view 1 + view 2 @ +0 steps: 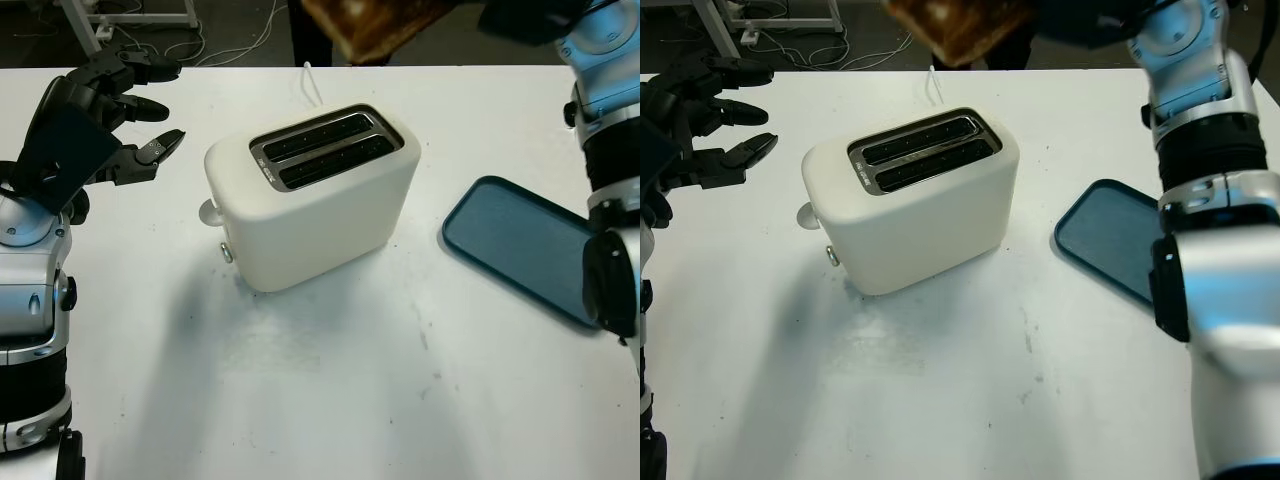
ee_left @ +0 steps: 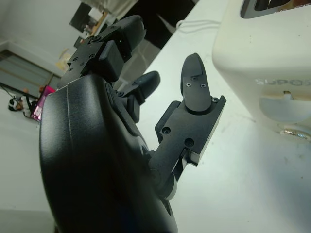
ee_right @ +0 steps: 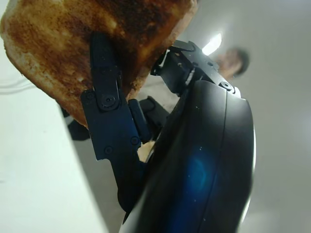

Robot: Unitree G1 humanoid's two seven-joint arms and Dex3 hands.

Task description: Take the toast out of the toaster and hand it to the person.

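Your right hand (image 3: 146, 111) grips the toast (image 1: 375, 25), lifted high over the far edge of the white surface (image 1: 330, 390).

The browned slice sits pinched between your right hand's black fingers (image 3: 104, 102), raised above and beyond the cream two-slot toaster (image 1: 315, 195), whose slots look dark. The toaster stands near the middle of the surface. A dark blue tray (image 1: 520, 245) lies flat to its right, well apart. Your left hand (image 1: 95, 120) is open, raised just left of the toaster and not touching it. A blurred person (image 3: 233, 60) appears beyond your right hand.
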